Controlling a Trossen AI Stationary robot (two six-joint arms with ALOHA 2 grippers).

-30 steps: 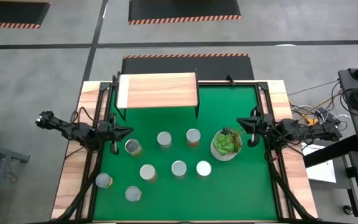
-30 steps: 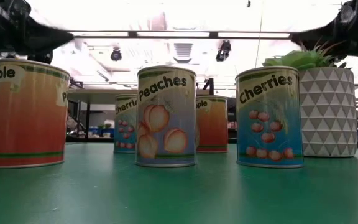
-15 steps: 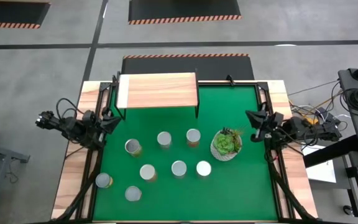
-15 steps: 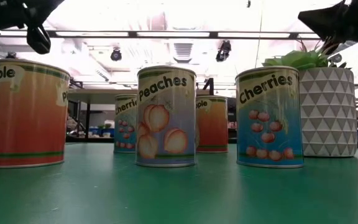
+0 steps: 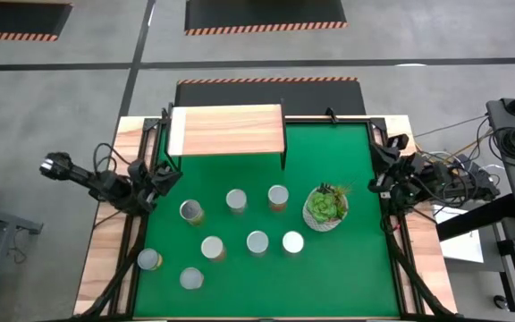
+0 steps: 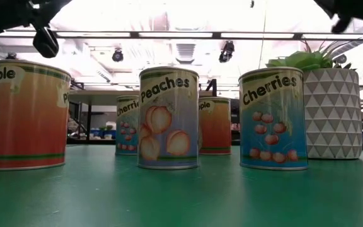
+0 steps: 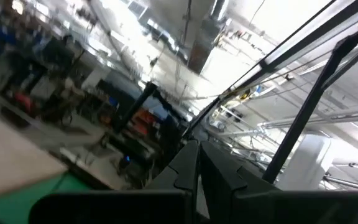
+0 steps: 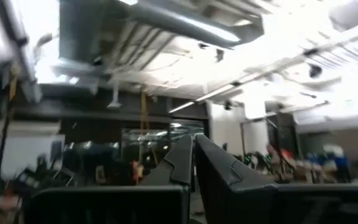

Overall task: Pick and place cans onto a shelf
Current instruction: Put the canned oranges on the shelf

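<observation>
From above, a green mat [image 5: 329, 268] covers a wooden tabletop [image 5: 105, 259]. The shelf [image 5: 226, 131], a light-wood board on thin black legs, stands at the mat's far edge with nothing on it. Eight cans [image 5: 257, 242] stand upright on the mat in front of it, spread loosely from the left edge towards the centre, all showing silvery tops. A white pot with a green plant [image 5: 325, 207] sits just to the right of the cans. The left tool [image 5: 166, 177] is rising high above the mat's left edge, near the shelf's left leg, its fingers pressed together and holding nothing. The right tool [image 5: 381, 165] is rising high above the mat's right edge, also pressed together and empty, well apart from the cans.

At table height, an orange can [image 6: 25, 115] stands at left, a peaches can [image 6: 168, 118] in the middle, a cherries can [image 6: 273, 119] to the right, touching nothing. Two more cans stand farther back. The patterned white pot [image 6: 331, 113] stands just behind the cherries can.

The left wrist view shows two dark fingers [image 7: 180, 175] meeting, with ceiling beyond.

The right wrist view shows the same: fingers [image 8: 179, 160] together against a lit ceiling.
</observation>
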